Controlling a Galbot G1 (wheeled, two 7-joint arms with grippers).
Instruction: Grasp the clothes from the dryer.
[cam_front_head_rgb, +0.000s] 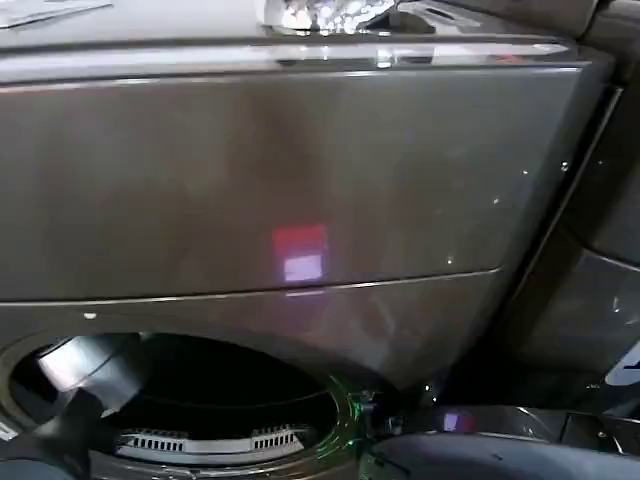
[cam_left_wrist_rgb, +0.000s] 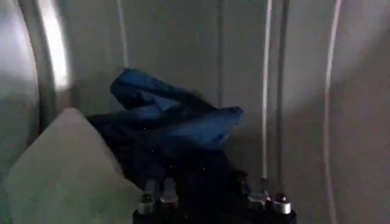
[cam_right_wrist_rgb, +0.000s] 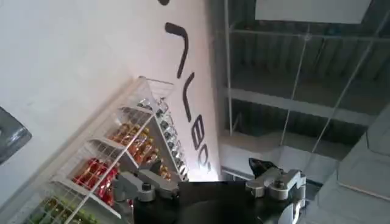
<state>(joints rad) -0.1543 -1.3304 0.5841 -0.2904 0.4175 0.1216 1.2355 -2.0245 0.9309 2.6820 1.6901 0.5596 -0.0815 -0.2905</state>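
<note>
Inside the dryer (cam_front_head_rgb: 300, 180) drum, the left gripper (cam_left_wrist_rgb: 213, 204) sat with its fingers (cam_left_wrist_rgb: 157, 198) spread apart, nothing clamped between them. The clothes (cam_left_wrist_rgb: 173, 131) lay just ahead of the fingertips: the dark navy-blue garment bunched straight in front and reaching down between the open fingers, contact not confirmable, with the pale grey-white garment (cam_left_wrist_rgb: 61, 170) beside it against the ribbed drum wall. From the head view, the left arm (cam_front_head_rgb: 75, 375) entered the round porthole (cam_front_head_rgb: 190, 400). The right gripper (cam_right_wrist_rgb: 210, 185) was held well away from the drum, fingers apart and empty, facing a wire shelf rack (cam_right_wrist_rgb: 122, 161) of bottles beside a white wall.
</note>
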